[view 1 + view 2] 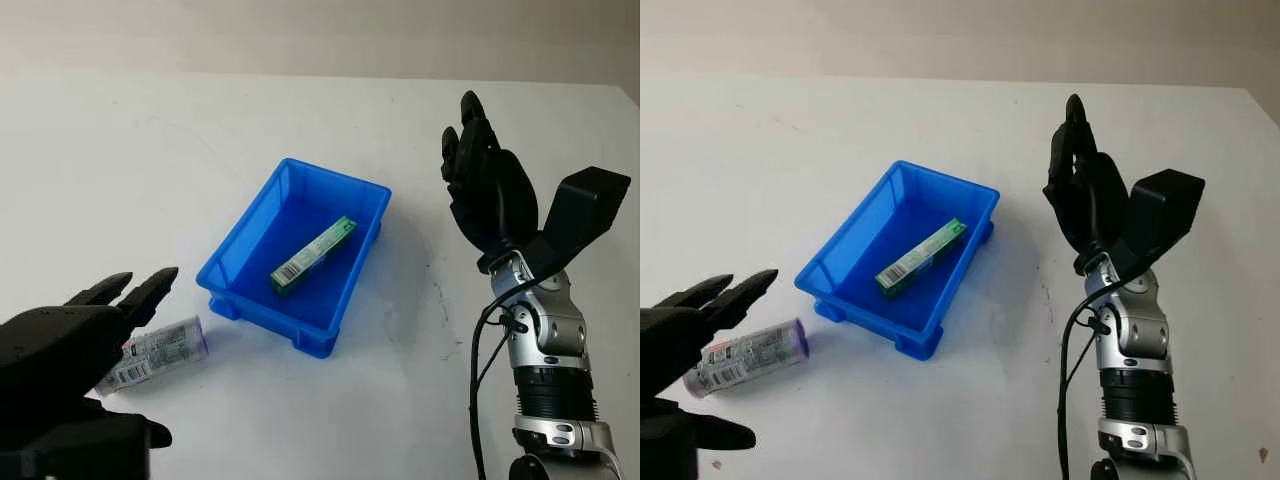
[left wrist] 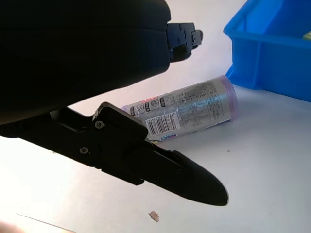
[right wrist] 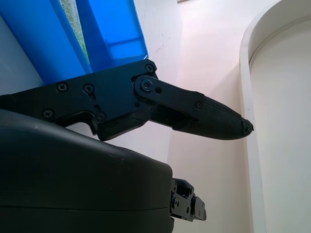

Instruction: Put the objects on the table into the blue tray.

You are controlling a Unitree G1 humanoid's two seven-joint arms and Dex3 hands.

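A wide white bench (image 1: pixel 150 140) fills the scene, seen from above and in front. Near its middle sits a blue tray (image 1: pixel 240 240), rectangular and set at an angle, with a green box (image 1: pixel 314 254) lying flat on its floor, a barcode showing at the box's nearer end. To the right of the tray, the robot's right arm rises from the bottom edge, its silver forearm carrying the black right hand (image 1: pixel 480 175), which is held up in the air above the bench, well apart from the tray and holding nothing; its fingers (image 3: pixel 214 116) are extended rather than curled. At the bottom left, the black left hand (image 1: pixel 75 335) hovers low over the bench, also holding nothing, its fingers (image 2: pixel 194 182) stretched out wide and pointing toward the tray. Just beyond those fingers, a small tube (image 2: pixel 189 109) with a silver printed label and a pale purple end lies on its side on the bench, close to the tray's near left corner but not touching it. From the left wrist, the tube's barcode is visible just beside the hand, though no finger touches it.
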